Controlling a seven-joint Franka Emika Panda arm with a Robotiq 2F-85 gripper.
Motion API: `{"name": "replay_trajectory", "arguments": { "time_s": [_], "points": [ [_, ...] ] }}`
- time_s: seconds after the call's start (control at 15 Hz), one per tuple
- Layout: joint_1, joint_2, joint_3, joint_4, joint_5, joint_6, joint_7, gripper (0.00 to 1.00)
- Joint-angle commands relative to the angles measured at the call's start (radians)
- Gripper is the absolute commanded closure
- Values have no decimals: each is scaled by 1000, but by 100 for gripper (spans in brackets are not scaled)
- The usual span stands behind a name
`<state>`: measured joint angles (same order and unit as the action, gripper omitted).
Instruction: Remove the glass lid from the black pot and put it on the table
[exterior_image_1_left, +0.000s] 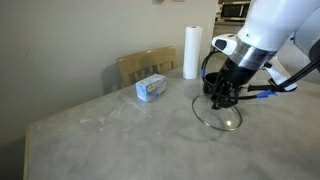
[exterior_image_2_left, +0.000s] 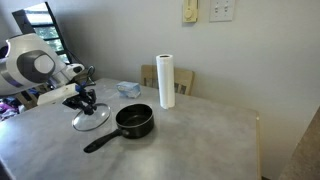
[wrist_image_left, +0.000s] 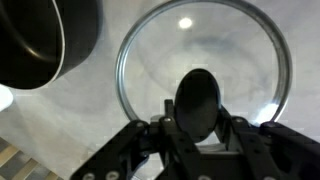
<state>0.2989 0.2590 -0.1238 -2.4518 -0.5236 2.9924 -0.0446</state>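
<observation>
The glass lid (exterior_image_1_left: 216, 119) (exterior_image_2_left: 92, 121) is off the black pot (exterior_image_2_left: 135, 122) and hangs tilted just above the grey marbled table (exterior_image_1_left: 110, 140) (exterior_image_2_left: 205, 140). Whether its low edge touches the top I cannot tell. My gripper (exterior_image_1_left: 222, 97) (exterior_image_2_left: 88, 103) is shut on the lid's black knob from above. In the wrist view the gripper's fingers (wrist_image_left: 198, 120) clamp the knob, with the lid's clear disc and metal rim (wrist_image_left: 150, 55) beneath them. The pot (wrist_image_left: 35, 40) shows at the upper left there, beside the lid. Its long handle points toward the table's front in an exterior view.
A white paper-towel roll (exterior_image_1_left: 190, 52) (exterior_image_2_left: 165, 80) stands upright behind the pot. A small blue and white box (exterior_image_1_left: 151, 88) (exterior_image_2_left: 127, 89) lies near the table's back edge. A wooden chair (exterior_image_1_left: 145, 65) stands against the table by the wall.
</observation>
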Motion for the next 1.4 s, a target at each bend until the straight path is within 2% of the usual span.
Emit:
{"name": "replay_trajectory", "arguments": {
  "time_s": [0.0,0.4,0.47,0.53,0.6,0.93,1.0,1.07,1.13,1.27,1.33],
  "points": [
    [52,12,-34,-4,-34,-37,80,86],
    [76,48,-20,-4,-12,-92,134,86],
    [76,52,-18,-3,-10,-95,137,70],
    [69,52,-9,-4,1,-97,130,36],
    [68,56,-8,-3,3,-95,130,35],
    [42,29,19,-9,39,-124,82,1],
    [46,15,13,-7,37,-148,83,0],
    [30,-11,31,-12,61,-179,48,0],
    [-22,-40,83,-19,94,-207,4,0],
    [-32,-102,88,-8,92,-301,-8,0],
    [-60,-138,116,-6,120,-350,-57,0]
  ]
}}
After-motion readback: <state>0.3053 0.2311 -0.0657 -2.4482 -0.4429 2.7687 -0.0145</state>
